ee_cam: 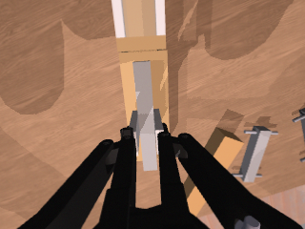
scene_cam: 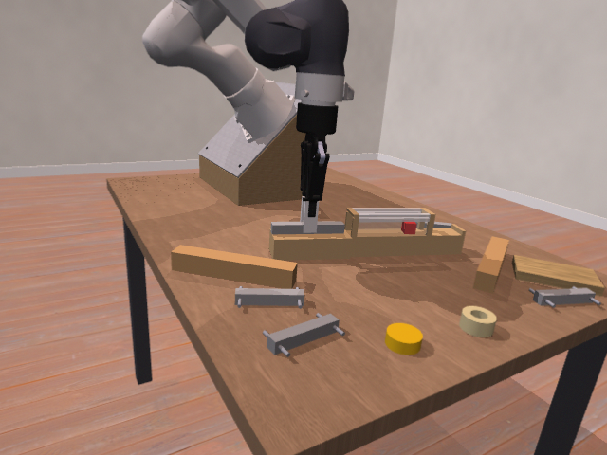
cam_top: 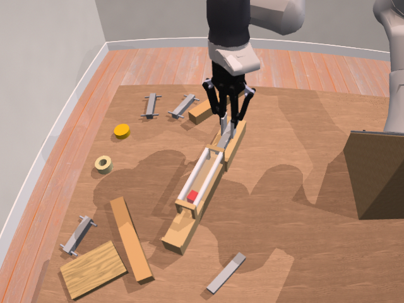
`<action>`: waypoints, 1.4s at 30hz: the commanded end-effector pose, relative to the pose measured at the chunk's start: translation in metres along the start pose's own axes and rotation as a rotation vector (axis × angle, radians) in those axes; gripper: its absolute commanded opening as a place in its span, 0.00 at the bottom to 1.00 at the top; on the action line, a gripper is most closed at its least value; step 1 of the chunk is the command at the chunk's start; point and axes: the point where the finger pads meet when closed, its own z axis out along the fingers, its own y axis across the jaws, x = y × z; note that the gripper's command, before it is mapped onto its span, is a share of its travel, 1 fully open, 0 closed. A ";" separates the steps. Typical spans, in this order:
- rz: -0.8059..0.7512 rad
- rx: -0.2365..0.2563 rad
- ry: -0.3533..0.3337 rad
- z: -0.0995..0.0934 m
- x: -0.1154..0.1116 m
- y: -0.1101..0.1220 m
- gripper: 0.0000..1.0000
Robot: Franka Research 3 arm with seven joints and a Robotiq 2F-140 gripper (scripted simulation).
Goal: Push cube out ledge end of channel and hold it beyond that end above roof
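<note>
Exterior view — holdings on the wooden table (scene_cam: 342, 391), largest first.

Robot arm (scene_cam: 235, 63): white links, dark wrist, reaching down over the table from a sloped wooden pedestal (scene_cam: 254, 181).

Channel (cam_top: 199, 182): long wooden base with white side rails and a wooden frame at each end; a short ledge with a raised lip (cam_top: 177, 235) extends from the end away from the arm.

Long wooden beam (scene_cam: 234, 264): lies flat, well apart from the channel's side.

Wooden board (cam_top: 92, 269): flat at the table corner, beside a wooden plank (cam_top: 130, 239).

Gripper (cam_top: 228, 126): pointing straight down, fingers nearly closed and clamped on a grey flat bar (ee_cam: 146, 102). The bar lies along the wooden base with its far tip at the channel's open end frame.

Three grey bars with cross pins — two (cam_top: 150, 105) (cam_top: 182, 106) near the front edge, one (cam_top: 77, 235) by the board.

Loose grey strip (cam_top: 226, 272): on the table past the ledge end.

Yellow disc (scene_cam: 403, 337) and cream ring (scene_cam: 466, 320): near each other, apart.

Red cube (cam_top: 192, 196): inside the channel between the rails, close to the frame at the ledge end, resting on the floor of the channel.
</note>
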 end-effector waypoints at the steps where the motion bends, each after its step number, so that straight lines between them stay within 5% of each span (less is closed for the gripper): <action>1: 0.004 -0.004 0.004 0.000 0.001 0.002 0.00; 18: 0.004 -0.004 0.004 0.000 0.006 0.002 0.00; 42: 0.004 -0.004 0.004 0.000 0.061 0.004 0.00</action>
